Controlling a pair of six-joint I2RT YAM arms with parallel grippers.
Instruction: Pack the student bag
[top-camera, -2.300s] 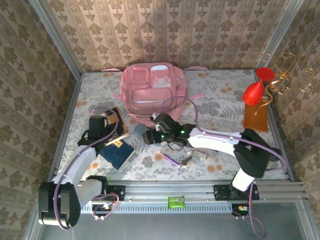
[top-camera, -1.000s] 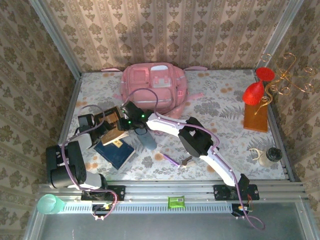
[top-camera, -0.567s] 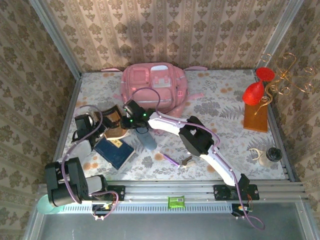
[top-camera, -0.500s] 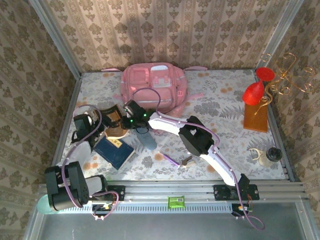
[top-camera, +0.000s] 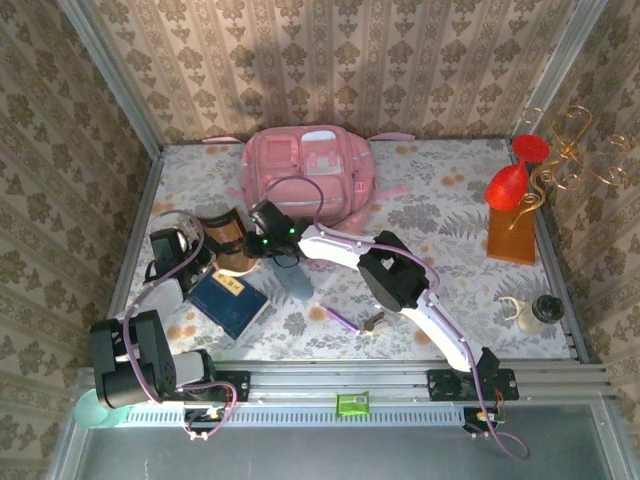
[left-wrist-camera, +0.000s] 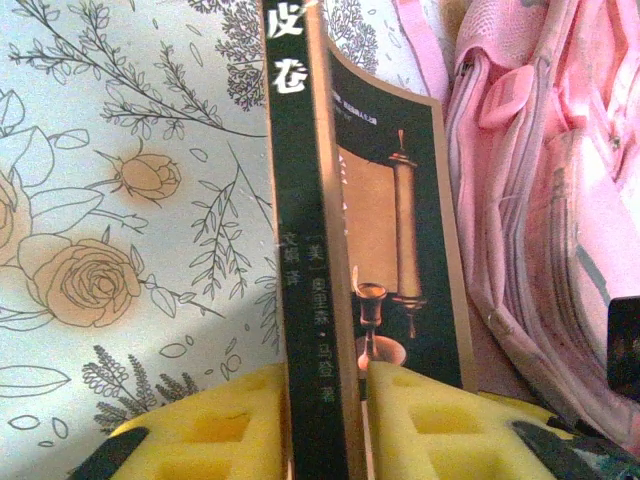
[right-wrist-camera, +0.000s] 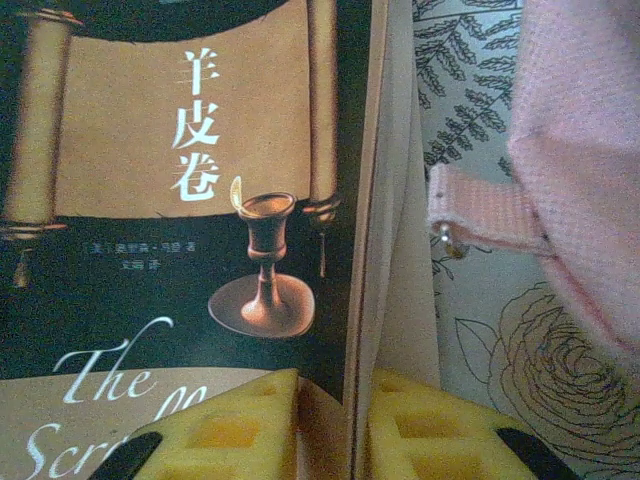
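The left end effector (left-wrist-camera: 350, 410) clamps the book (left-wrist-camera: 400, 250) at its spine, and the right end effector (right-wrist-camera: 355, 410) clamps it too. The student bag (top-camera: 305, 175) lies just beside them, at 1 o'clock.

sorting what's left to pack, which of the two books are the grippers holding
The dark scroll-cover book, clamped by the left gripper and the right gripper; the blue book lies flat, apart from both.

The left arm (top-camera: 160, 300) and right arm (top-camera: 335, 246) pair white shells with bulky black joints, and purple cables (top-camera: 300, 184) loop along both. Green lights (top-camera: 263, 240) glow left of centre in the top view. The jaws carry yellow gridded foam pads (left-wrist-camera: 440, 420).
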